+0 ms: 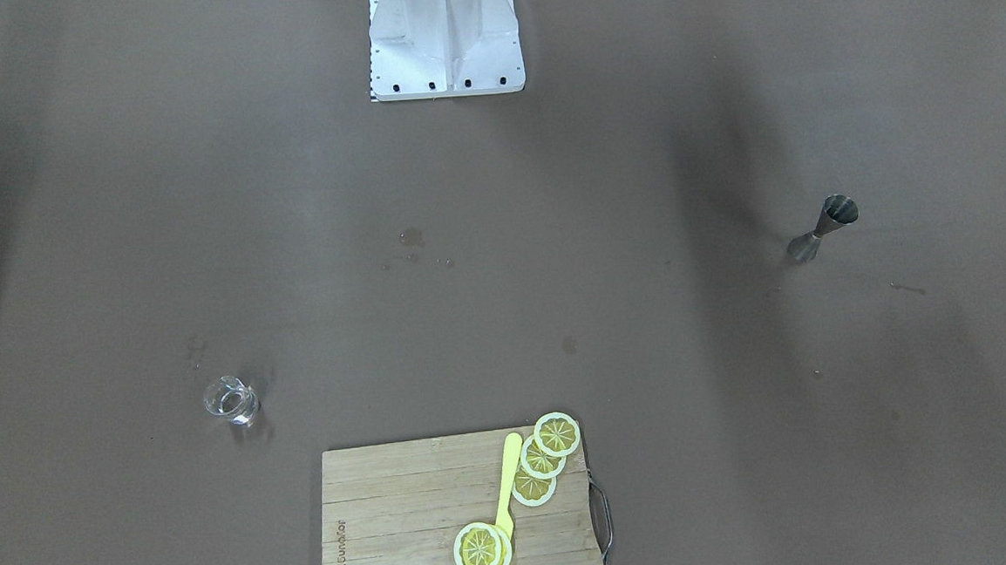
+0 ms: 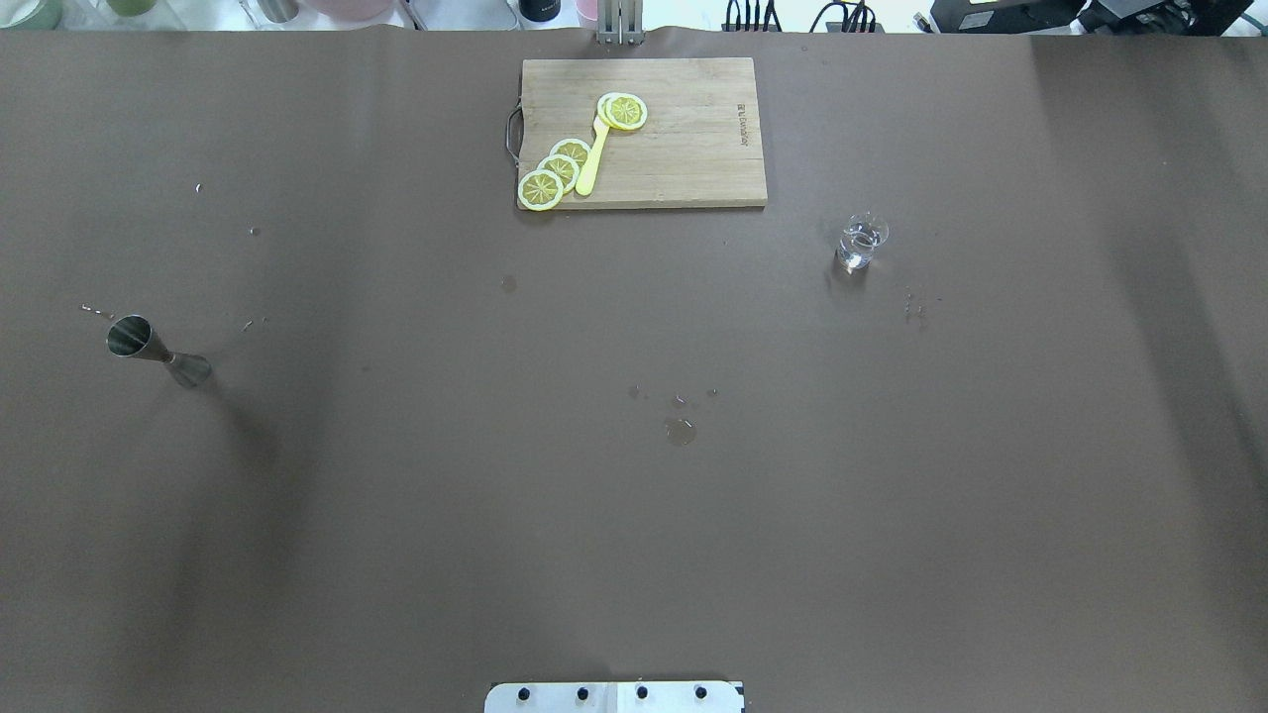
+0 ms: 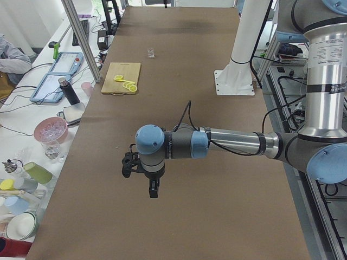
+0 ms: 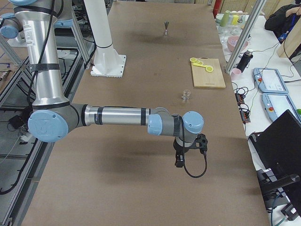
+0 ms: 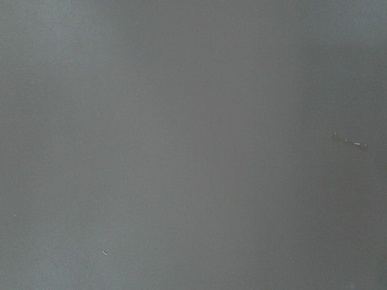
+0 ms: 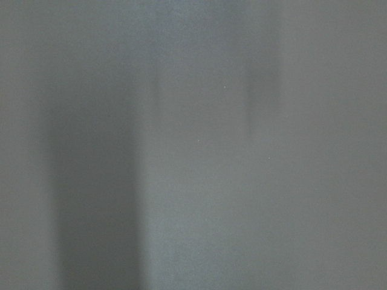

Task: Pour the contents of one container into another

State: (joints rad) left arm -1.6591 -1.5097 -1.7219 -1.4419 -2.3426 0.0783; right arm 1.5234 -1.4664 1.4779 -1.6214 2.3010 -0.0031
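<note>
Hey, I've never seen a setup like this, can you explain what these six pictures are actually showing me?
This is a robot with two arms at a brown table. Two pictures look down on the table: one from behind the robot, one facing it. Two look along it from either end, showing the left gripper and the right gripper hanging above the table. The last two come from cameras on the wrists and show only blurred table. A small glass cup and a steel jigger stand far apart, neither one held. A wooden cutting board carries lemon slices and a yellow utensil.
</note>
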